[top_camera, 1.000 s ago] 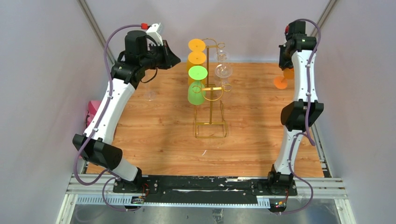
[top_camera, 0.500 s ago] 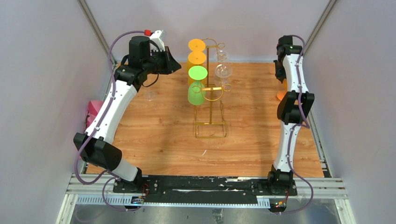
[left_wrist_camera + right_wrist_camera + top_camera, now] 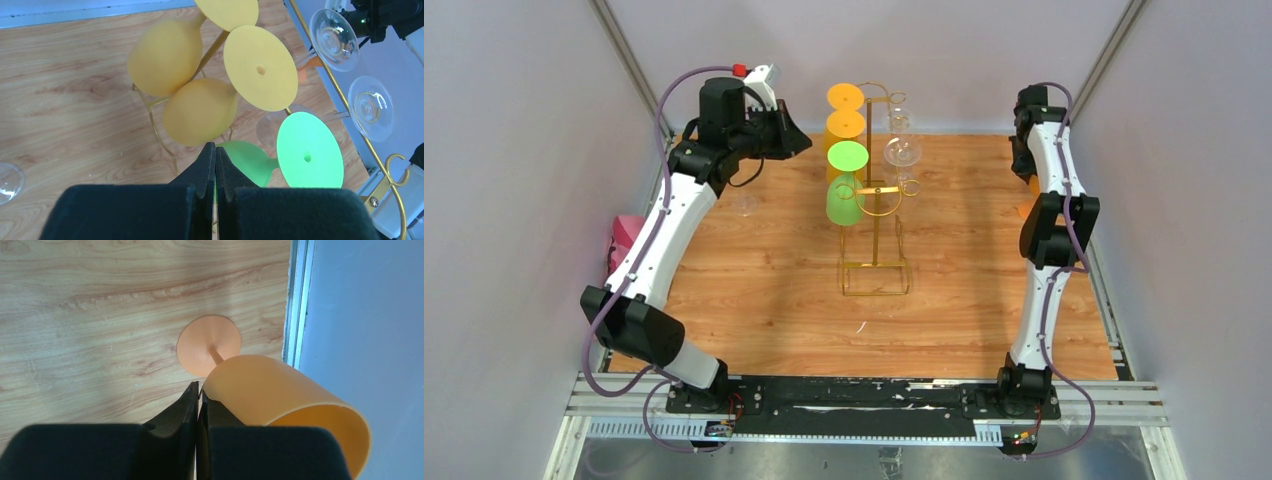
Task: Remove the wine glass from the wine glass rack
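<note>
The gold wire wine glass rack (image 3: 875, 232) stands mid-table. On its left side hang two yellow wine glasses (image 3: 845, 98) and a green wine glass (image 3: 845, 200); clear wine glasses (image 3: 902, 150) hang on its right side. My left gripper (image 3: 802, 140) is raised just left of the rack top. In the left wrist view it (image 3: 215, 147) is shut and empty, above the yellow bowls (image 3: 200, 112) and the green glass (image 3: 310, 150). My right gripper (image 3: 198, 387) is shut and empty, beside an orange wine glass (image 3: 280, 400) standing on the table.
A clear glass (image 3: 744, 205) stands on the table under the left arm and shows at the left wrist view's edge (image 3: 7, 182). A pink object (image 3: 621, 240) lies at the left wall. The orange glass stands close to the right rail (image 3: 295, 305).
The right arm has come down and now hides most of the orange glass in the top view. The left gripper has come down slightly.
</note>
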Controlling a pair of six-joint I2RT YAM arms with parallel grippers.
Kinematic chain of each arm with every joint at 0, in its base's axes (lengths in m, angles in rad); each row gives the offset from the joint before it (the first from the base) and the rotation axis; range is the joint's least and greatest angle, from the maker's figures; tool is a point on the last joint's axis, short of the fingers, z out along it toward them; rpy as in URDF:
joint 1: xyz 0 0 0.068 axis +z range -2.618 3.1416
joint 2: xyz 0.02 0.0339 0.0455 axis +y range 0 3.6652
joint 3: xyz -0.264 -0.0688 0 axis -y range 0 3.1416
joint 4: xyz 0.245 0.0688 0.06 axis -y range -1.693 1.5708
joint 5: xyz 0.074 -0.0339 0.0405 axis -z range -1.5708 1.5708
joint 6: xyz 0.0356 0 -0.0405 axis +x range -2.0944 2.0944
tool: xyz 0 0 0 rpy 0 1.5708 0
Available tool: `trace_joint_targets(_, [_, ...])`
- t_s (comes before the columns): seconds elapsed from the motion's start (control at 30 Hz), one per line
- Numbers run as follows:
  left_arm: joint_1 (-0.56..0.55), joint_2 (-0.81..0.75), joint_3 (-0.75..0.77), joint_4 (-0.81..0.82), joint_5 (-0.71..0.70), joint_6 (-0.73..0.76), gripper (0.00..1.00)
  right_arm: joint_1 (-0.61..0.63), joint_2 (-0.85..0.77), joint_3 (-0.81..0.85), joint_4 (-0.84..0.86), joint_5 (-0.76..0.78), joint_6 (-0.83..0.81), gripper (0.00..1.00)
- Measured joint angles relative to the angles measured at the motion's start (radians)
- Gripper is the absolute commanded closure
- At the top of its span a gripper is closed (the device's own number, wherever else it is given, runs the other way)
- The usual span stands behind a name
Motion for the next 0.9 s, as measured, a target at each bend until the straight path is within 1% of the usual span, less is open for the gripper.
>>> trace_joint_targets(0.03, [0.0, 0.001, 0.002, -0.001, 0.002, 0.0, 1.0, 0.0, -0.011, -0.021, 0.013, 0.0, 0.0, 0.8])
trace_joint_targets(0.1, [0.0, 0.002, 0.006, -0.001, 0.002, 0.0, 1.0, 0.0, -0.028, -0.053, 0.031, 0.001, 0.003, 0.7])
trace_joint_targets(0.2, [-0.001, 0.004, 0.013, -0.001, 0.003, 0.0, 1.0, -0.001, -0.047, -0.083, 0.035, -0.005, 0.012, 0.61])
trace_joint_targets(0.23, [-0.002, 0.005, 0.016, -0.002, 0.004, 0.0, 1.0, -0.001, -0.051, -0.089, 0.037, -0.006, 0.012, 0.6])
trace_joint_targets(0.37, [-0.005, 0.014, 0.031, -0.008, 0.008, -0.001, 1.0, -0.001, -0.064, -0.103, 0.037, -0.01, 0.014, 0.58])
trace_joint_targets(0.43, [-0.008, 0.024, 0.043, -0.013, 0.013, -0.001, 1.0, -0.001, -0.073, -0.107, 0.036, -0.013, 0.014, 0.55])
trace_joint_targets(0.53, [-0.014, 0.035, 0.055, -0.018, 0.021, -0.002, 1.0, -0.001, -0.095, -0.108, 0.034, -0.014, 0.014, 0.55])
trace_joint_targets(0.67, [-0.021, 0.04, 0.056, -0.029, 0.026, -0.002, 1.0, -0.001, -0.13, -0.108, 0.034, -0.015, 0.015, 0.51])
trace_joint_targets(0.73, [-0.023, 0.041, 0.056, -0.034, 0.028, -0.002, 1.0, -0.001, -0.143, -0.105, 0.032, -0.016, 0.015, 0.51])
trace_joint_targets(0.77, [-0.024, 0.041, 0.056, -0.036, 0.029, -0.002, 1.0, -0.001, -0.145, -0.098, 0.027, -0.016, 0.015, 0.51])
trace_joint_targets(0.8, [-0.024, 0.041, 0.056, -0.039, 0.029, -0.002, 1.0, -0.001, -0.145, -0.088, 0.024, -0.016, 0.015, 0.54])
trace_joint_targets(0.83, [-0.024, 0.041, 0.056, -0.04, 0.029, -0.002, 1.0, -0.001, -0.145, -0.081, 0.022, -0.018, 0.015, 0.6])
trace_joint_targets(0.9, [-0.025, 0.041, 0.056, -0.044, 0.029, -0.001, 1.0, -0.001, -0.142, -0.067, 0.013, -0.027, 0.013, 0.61])
